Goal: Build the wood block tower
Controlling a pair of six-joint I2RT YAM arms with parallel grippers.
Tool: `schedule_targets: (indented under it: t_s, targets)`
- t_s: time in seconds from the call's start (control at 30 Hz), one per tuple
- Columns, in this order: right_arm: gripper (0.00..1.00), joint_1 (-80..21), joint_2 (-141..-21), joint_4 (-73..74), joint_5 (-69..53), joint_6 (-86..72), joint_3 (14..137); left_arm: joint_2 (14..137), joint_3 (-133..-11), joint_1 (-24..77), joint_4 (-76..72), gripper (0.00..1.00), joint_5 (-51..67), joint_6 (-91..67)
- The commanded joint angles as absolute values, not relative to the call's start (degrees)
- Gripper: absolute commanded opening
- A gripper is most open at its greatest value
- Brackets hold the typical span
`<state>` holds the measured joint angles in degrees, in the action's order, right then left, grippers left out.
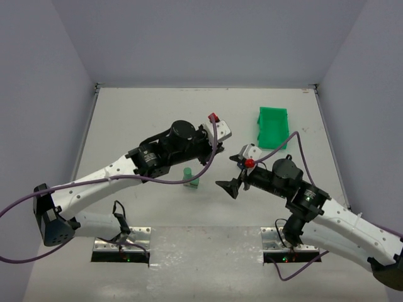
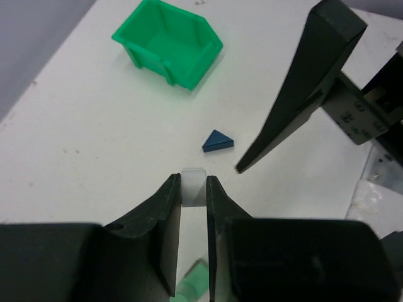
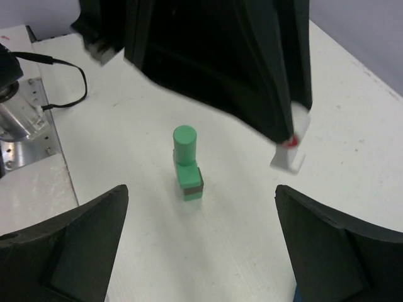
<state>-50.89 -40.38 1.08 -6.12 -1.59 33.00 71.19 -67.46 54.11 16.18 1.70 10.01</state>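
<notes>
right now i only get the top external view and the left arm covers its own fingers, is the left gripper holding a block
observer: yes, the left gripper is shut on a small pale wooden block, pinched right at the fingertips in the left wrist view.
operator: any loose pieces i can't make out from above
observer: a dark blue triangular wooden wedge lies on the white table, beyond the left fingertips and short of the bright green plastic bin.
operator: and the topmost piece, what shape
observer: the right wrist view shows the wood block tower topped by a green cylinder standing upright.
</notes>
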Motion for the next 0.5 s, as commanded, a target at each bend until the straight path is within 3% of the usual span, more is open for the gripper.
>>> schedule_targets:
  t_s: [0.0, 0.17, 0.3, 0.47]
  targets:
    - [0.99, -51.01, -32.89, 8.05, -0.17, -9.29, 28.34, 71.18, -71.68, 51.58, 16.16, 0.0, 8.27, 27.53]
    - [0.99, -50.98, -23.73, 9.17, 6.32, -11.64, 25.53, 79.05, -86.92, 44.23, 28.33, 0.0, 17.49, 36.32]
    - [0.99, -50.98, -23.2, 8.12, 11.82, -11.04, 24.75, 87.6, -97.58, 43.05, 39.63, 0.0, 19.49, 41.11]
    - [0.99, -50.98, -30.11, 9.0, 27.34, -12.59, 27.24, 85.92, -94.68, 43.07, 35.89, 0.0, 27.41, 38.61]
